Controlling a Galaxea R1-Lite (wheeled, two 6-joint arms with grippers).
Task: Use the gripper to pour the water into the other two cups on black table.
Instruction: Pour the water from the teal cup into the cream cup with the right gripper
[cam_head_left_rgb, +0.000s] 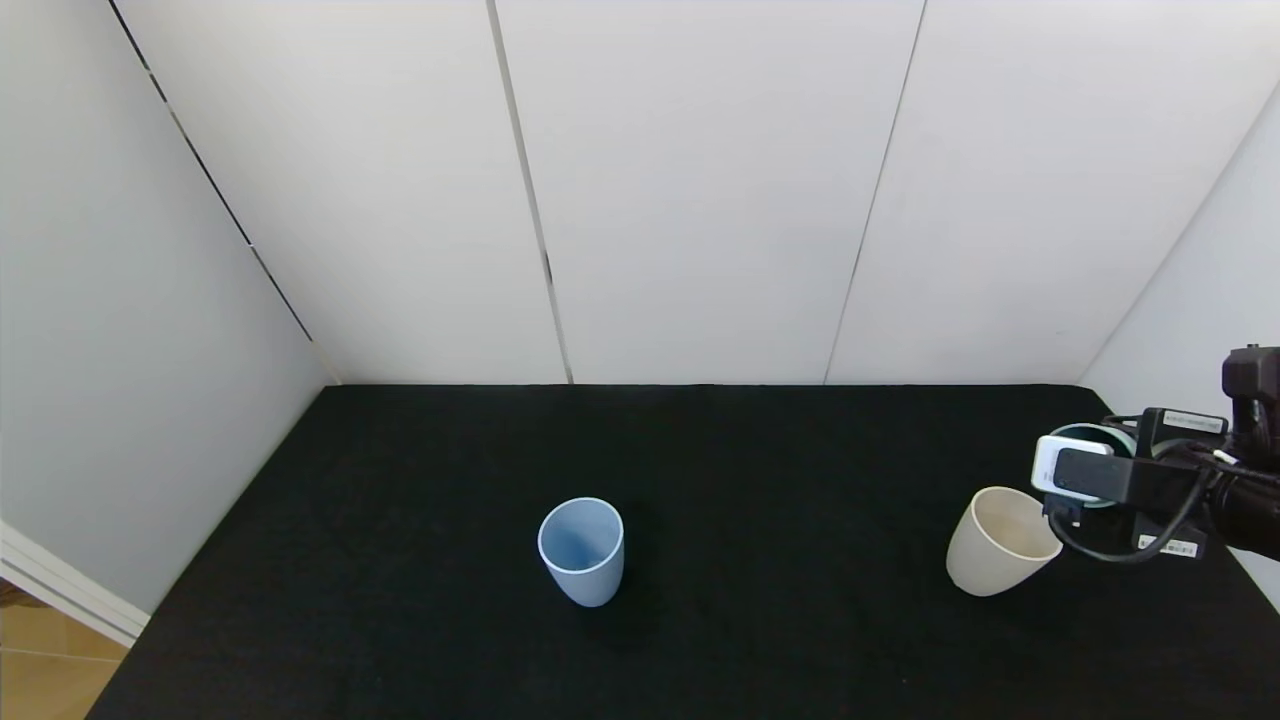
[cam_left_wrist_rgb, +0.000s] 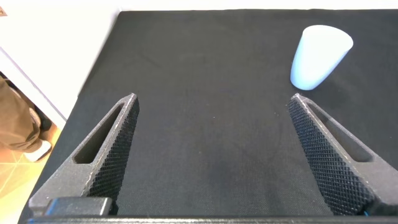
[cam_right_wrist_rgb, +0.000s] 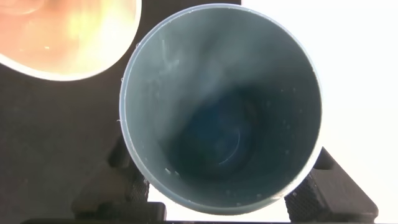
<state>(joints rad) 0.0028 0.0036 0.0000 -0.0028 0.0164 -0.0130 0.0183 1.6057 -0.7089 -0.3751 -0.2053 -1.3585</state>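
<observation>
My right claw (cam_head_left_rgb: 1085, 480) pinches the teal cup (cam_right_wrist_rgb: 221, 109), mouth upright, just right of and behind the cream cup (cam_head_left_rgb: 1000, 540); pouring means tipping leftward.

- The left gripper (cam_left_wrist_rgb: 211, 155) hangs over the black table (cam_left_wrist_rgb: 205, 68), its two textured black fingers (cam_left_wrist_rgb: 109, 149) spread wide apart.
- A light blue cup (cam_left_wrist_rgb: 319, 56) stands upright on the cloth beyond one fingertip, untouched.

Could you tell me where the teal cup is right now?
Head view, far right: the teal cup is held in the right claw, just behind the cream cup.
</observation>
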